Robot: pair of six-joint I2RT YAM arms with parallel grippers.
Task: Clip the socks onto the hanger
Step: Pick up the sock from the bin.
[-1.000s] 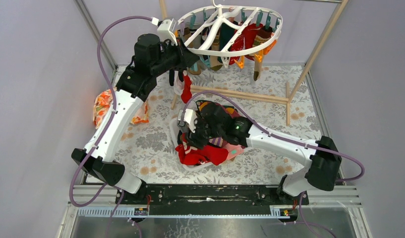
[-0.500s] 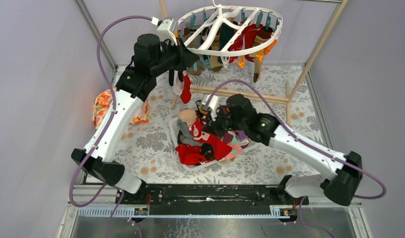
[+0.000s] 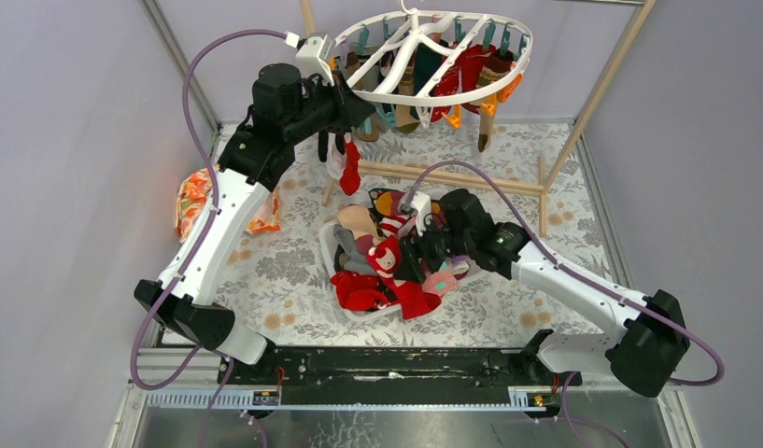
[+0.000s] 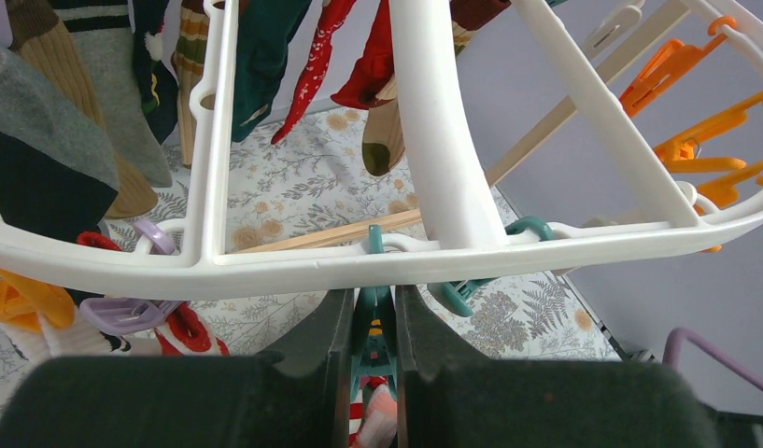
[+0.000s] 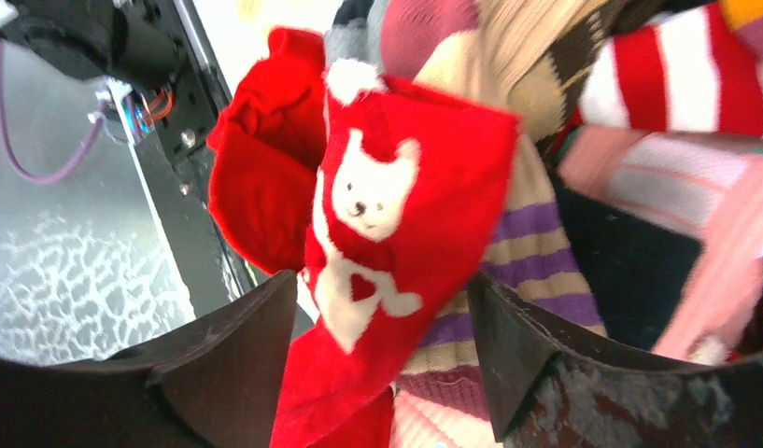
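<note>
An orange floral cloth (image 3: pixel 195 201) lies crumpled on the desk (image 3: pixel 284 271), well to the left of the hanger (image 3: pixel 433 97) and lower than it. The left arm reaches up to the hanger's left end, where the left fingers (image 4: pixel 343 322) are clenched on a teal clip (image 4: pixel 374 338) that hangs just under the white rim. A red and white sock (image 3: pixel 349 173) dangles below that end of the hanger. The hanger itself hangs by its hook at the top middle of the overhead view, above the far side of the desk, and several socks (image 3: pixel 466 70) in red, green, tan and striped patterns are already clipped around it, with orange clips (image 4: pixel 681 149) free on its right side. Below the hanger and nearer the arm bases, a white basket (image 3: pixel 324 250) holds a heap of loose socks (image 3: pixel 363 291). Over that heap the right fingers (image 5: pixel 256 327) stand spread wide and released, with a red sock with a white bear (image 5: pixel 387 215) draped between them over the pile. A wooden frame (image 3: pixel 452 177) of poles stands beneath and to the right of the hanger
</note>
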